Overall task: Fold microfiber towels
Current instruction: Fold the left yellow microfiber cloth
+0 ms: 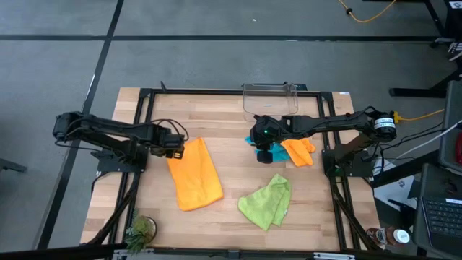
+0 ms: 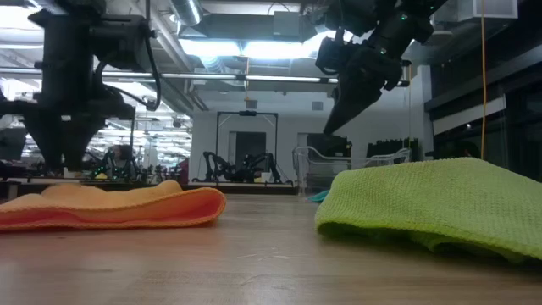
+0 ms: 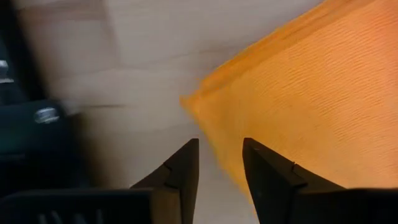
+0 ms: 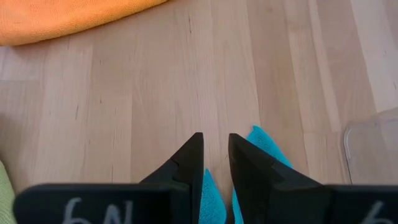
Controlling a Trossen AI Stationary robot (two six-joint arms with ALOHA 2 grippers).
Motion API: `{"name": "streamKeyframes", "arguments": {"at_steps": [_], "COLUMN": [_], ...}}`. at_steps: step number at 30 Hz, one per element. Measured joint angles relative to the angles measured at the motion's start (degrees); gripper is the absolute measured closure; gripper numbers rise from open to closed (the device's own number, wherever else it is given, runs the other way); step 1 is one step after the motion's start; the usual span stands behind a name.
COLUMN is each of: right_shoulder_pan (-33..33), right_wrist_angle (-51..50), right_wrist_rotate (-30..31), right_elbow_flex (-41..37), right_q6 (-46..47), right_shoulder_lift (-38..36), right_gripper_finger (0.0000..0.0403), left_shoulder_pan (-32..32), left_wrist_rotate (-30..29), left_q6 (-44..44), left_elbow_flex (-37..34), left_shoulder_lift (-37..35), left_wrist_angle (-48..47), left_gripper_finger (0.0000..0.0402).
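A wooden table (image 1: pixel 231 180) seen from above holds four small cloths and two dark robot arms. The left claw (image 1: pixel 175 149) sits low at the far corner of a large orange towel (image 1: pixel 193 173), which lies folded over into a long strip left of the table's middle. From that arm's own camera, its two fingers (image 3: pixel 186 163) stand a little apart with a clear gap between them, straddling the towel's edge and holding nothing, so it appears to be open at the corner of the fold. The right claw (image 1: pixel 265 141) hangs right of centre, near the clear plastic bin (image 1: pixel 271 99) at the far edge. Its fingers are narrowly parted above a teal towel (image 4: pixel 267 149) that shows between and beside them; whether they actually pinch the cloth cannot be told. A second, smaller orange towel (image 1: pixel 299 151) lies bunched just beside the teal one, touching it. A lime green towel (image 1: pixel 267 202) lies crumpled nearer the front, well apart from both claws. The step in hand looks like the end of the fold on the large orange towel. The next move probably calls for the left claw to lift clear without dragging the folded layer, then for one of the unfolded cloths to be spread flat before folding.
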Motion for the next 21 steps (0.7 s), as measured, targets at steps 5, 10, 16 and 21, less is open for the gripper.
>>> {"name": "streamKeyframes", "arguments": {"at_steps": [5,10,16,21], "right_shoulder_pan": [0.01,-0.01,-0.01,0.01], "right_wrist_angle": [0.65,0.59,0.59,0.60], "right_wrist_rotate": [0.00,0.00,0.00,-0.04], "right_elbow_flex": [0.00,0.00,0.00,0.00], "right_q6": [-0.06,0.09,0.18,0.26], "right_shoulder_lift": [0.01,0.01,0.01,0.01], "right_gripper_finger": [0.0325,0.0325,0.0325,0.0325], "left_shoulder_pan": [1.86,-1.64,-9.10,-15.04], "left_wrist_rotate": [-2.77,-3.97,-11.22,-22.74], "left_q6": [1.76,9.47,13.73,14.97], "left_elbow_flex": [6.57,8.53,3.76,-0.77], "left_shoulder_lift": [0.00,0.40,5.60,12.91], "left_wrist_angle": [-4.40,13.91,27.77,42.39], "left_gripper_finger": [0.0283,0.0284,0.0286,0.0286]}}
